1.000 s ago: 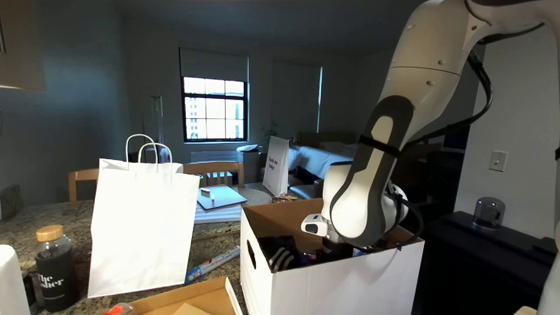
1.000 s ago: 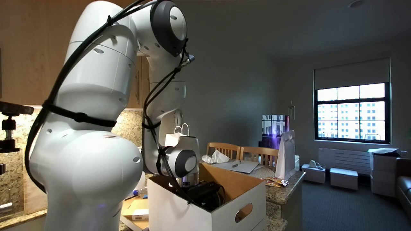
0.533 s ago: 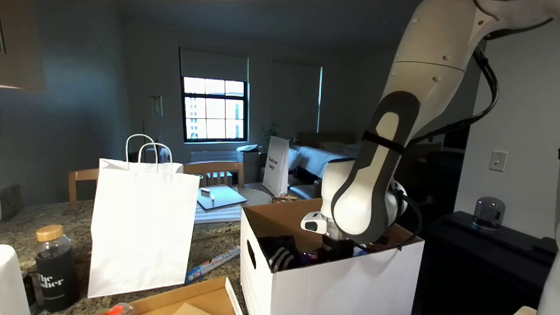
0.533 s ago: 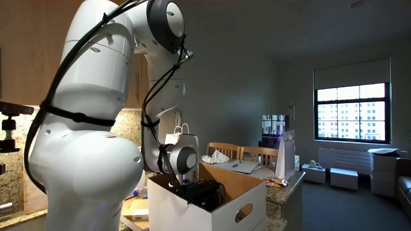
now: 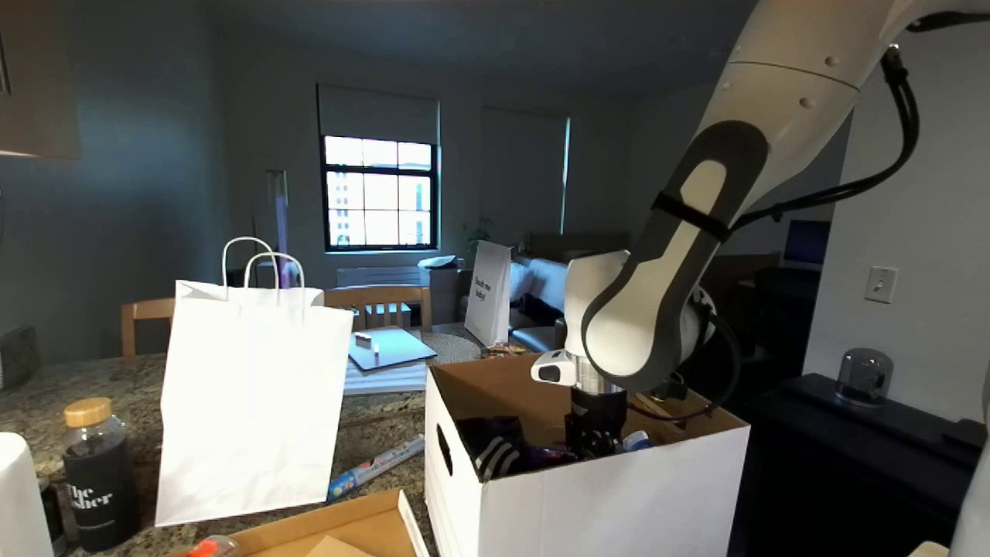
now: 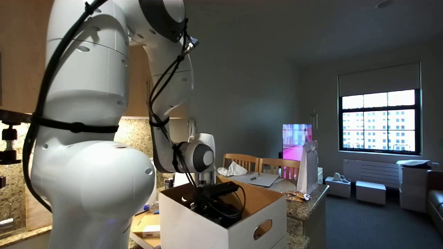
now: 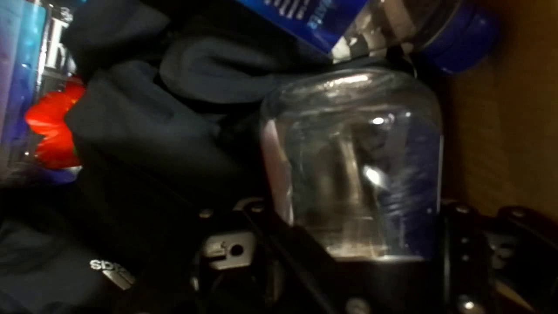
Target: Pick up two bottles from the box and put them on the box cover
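Note:
The white box with brown inner walls shows in both exterior views. My gripper points down inside it, its fingertips below the rim. In the wrist view a clear bottle sits between the jaws of my gripper, with a finger against each side, so the jaws look shut on it. A second bottle, with a blue label and blue cap, lies tilted just beyond. The box cover, a shallow brown tray with a white edge, rests on the counter beside the box. Something clear with a red part is at its near edge.
Dark clothing and a shiny packet fill the box around the bottles. The box's brown wall stands close to one finger. A white paper bag, a blue tube and a wooden-lidded dark bottle stand or lie on the counter.
The arm has risen in both exterior views. More of the black gripper body now shows above the box's near rim, while the box and cover have stayed in place.

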Action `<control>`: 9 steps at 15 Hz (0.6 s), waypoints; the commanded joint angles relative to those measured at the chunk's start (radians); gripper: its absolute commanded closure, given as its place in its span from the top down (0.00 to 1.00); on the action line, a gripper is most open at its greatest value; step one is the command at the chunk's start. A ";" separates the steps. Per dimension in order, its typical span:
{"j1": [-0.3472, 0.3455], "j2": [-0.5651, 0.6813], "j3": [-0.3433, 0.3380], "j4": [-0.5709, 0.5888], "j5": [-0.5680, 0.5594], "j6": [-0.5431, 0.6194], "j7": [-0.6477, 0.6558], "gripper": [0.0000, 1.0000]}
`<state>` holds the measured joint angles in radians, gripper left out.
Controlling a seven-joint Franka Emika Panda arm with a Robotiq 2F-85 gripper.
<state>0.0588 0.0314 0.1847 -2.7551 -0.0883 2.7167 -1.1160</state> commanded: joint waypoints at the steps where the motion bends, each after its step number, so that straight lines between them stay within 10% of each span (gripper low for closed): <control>1: 0.018 -0.098 -0.035 0.009 -0.088 -0.074 0.105 0.34; 9: 0.041 -0.142 -0.067 0.167 -0.062 -0.304 0.084 0.34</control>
<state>0.0806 -0.0797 0.1349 -2.6295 -0.1592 2.4955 -1.0287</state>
